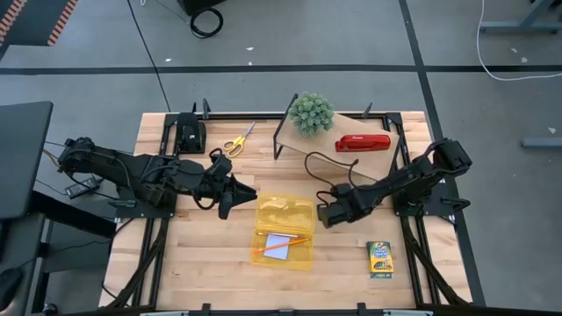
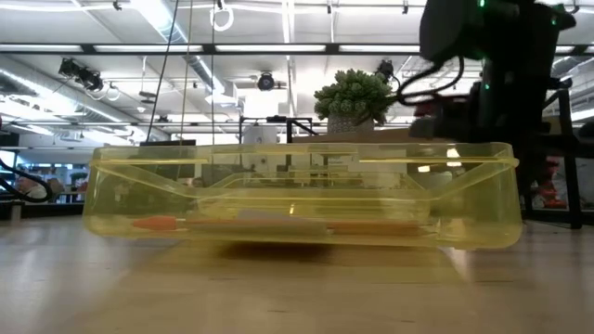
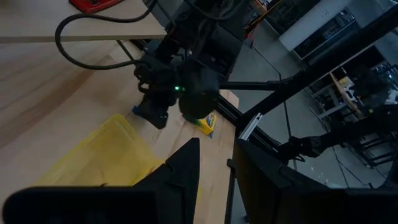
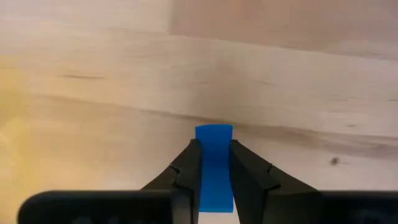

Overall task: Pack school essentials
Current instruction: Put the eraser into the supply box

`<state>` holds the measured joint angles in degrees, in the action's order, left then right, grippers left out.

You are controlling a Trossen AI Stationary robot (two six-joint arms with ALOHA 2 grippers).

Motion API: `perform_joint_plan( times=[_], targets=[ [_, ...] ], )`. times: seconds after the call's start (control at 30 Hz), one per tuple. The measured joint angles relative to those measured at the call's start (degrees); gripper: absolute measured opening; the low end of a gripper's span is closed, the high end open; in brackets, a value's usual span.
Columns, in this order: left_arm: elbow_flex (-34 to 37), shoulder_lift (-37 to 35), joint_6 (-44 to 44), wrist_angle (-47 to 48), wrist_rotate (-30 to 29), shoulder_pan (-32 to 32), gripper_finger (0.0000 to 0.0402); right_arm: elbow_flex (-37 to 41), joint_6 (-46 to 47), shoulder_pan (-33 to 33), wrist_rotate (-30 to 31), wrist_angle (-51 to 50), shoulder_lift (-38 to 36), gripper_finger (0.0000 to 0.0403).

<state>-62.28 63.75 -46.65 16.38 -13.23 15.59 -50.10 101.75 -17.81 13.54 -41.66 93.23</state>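
Spanning pale planks point(image 1: 202, 254) beneath grey taped floor point(image 1: 88, 35).

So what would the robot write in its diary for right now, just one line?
right gripper: shut on blue eraser, beside yellow box | left gripper: waiting near box | crayon box: on table

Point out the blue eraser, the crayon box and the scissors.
blue eraser point(image 4: 214, 167), right wrist view, middle of its face between the pincer's fingers.
crayon box point(image 1: 380, 259), high view, centre of its lid.
scissors point(image 1: 233, 145), high view, yellow handles.
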Motion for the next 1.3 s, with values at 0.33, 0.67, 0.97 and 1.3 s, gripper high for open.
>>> perform_joint_plan(
  times=[0.33, 0.67, 0.97, 1.3],
  targets=[
    [0.0, 0.0, 1.3, 0.0, 0.0, 0.0, 0.0107, -11.6, -3.2, -5.3, 1.8, -3.6, 0.0, 0.0074],
    [0.0, 0.0, 1.6, 0.0, 0.0, 0.0, 0.0107, -23.1, -13.8, -7.8, 7.4, 0.9, -0.2, 0.0074],
    [0.0, 0.0, 2.9, 0.0, -0.7, 0.0, 0.0107, -20.0, -27.6, -7.5, 7.4, 13.2, -0.1, 0.0074],
    [0.0, 0.0, 2.3, 0.0, -0.7, 0.0, 0.0107, -11.7, -35.5, -8.3, 0.9, 27.3, -0.1, 0.0077]
  ],
)
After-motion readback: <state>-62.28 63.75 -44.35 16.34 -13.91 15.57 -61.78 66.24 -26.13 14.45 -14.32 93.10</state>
